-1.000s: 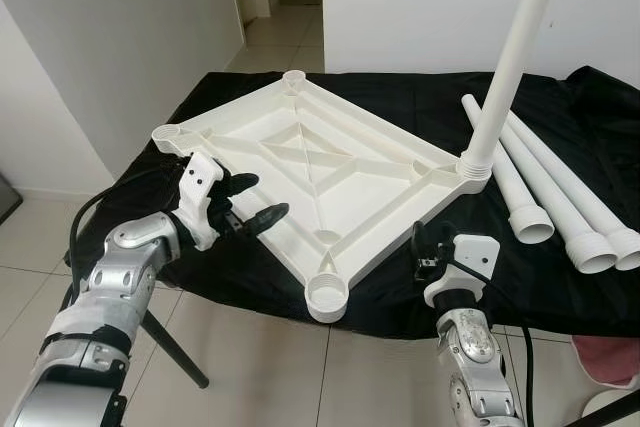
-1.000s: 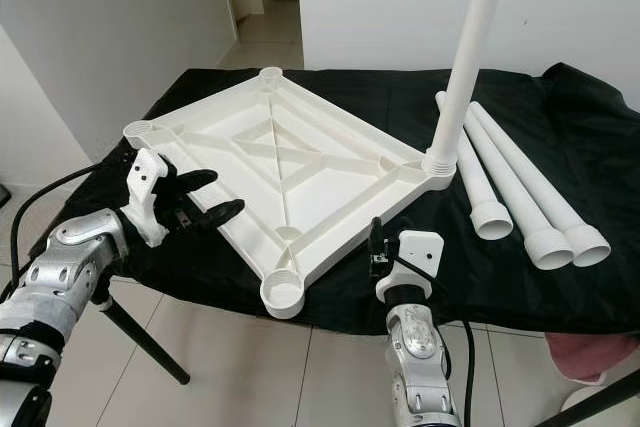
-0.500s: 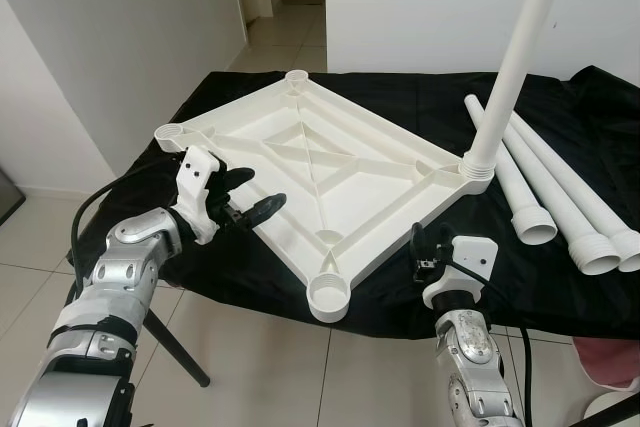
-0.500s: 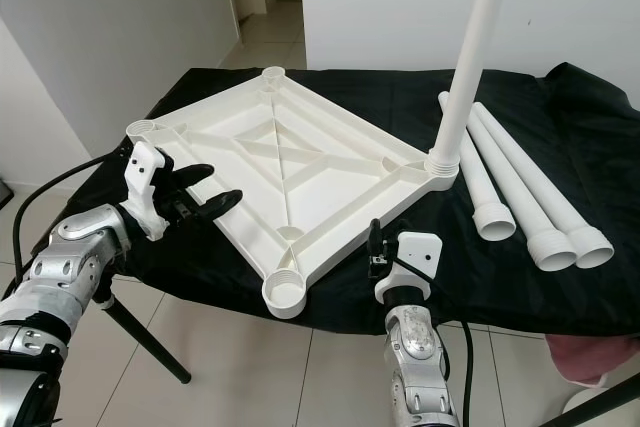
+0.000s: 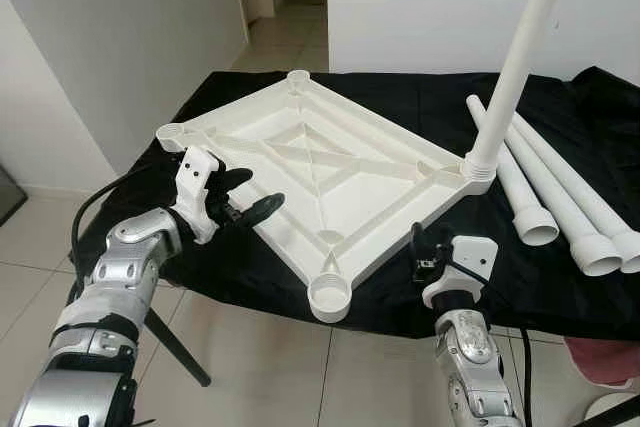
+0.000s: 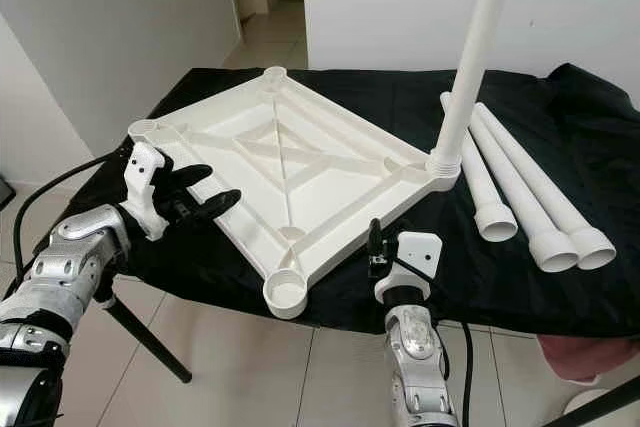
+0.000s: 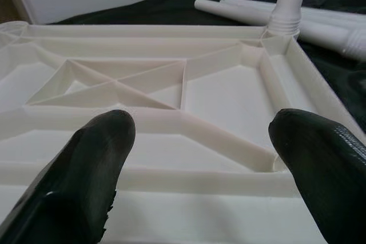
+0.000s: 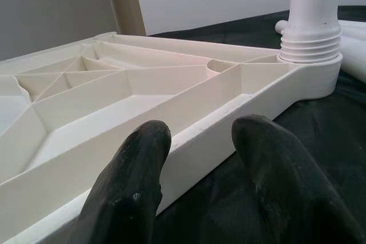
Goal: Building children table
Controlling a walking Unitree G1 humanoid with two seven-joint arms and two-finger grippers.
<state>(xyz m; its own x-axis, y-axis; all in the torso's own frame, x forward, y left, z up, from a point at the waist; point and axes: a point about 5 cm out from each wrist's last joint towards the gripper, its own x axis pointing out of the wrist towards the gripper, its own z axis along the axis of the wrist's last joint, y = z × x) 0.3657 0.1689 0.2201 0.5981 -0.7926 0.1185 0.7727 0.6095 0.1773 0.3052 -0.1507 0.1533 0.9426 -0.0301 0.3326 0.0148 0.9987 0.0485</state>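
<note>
While spread wide, left gripper (image 5: 243, 198) is held nearer tabletop (image 5: 330, 162) edge vs 1 s ago; right gripper (image 8: 197, 164), fingers parted, straddles its near rim. Tabletop lies upside-down on black cloth (image 5: 420, 107), w/ one leg (image 5: 512, 57) fitted upright.

Head eyes look down; wrist views skim the tabletop (image 5: 330, 172) closely.

You have the tabletop (image 5: 320, 172) lying underside-up on the cloth (image 5: 420, 107). One leg (image 5: 510, 67) stands in its right corner socket; three loose legs (image 5: 560, 192) lie on the cloth right of the tabletop.
</note>
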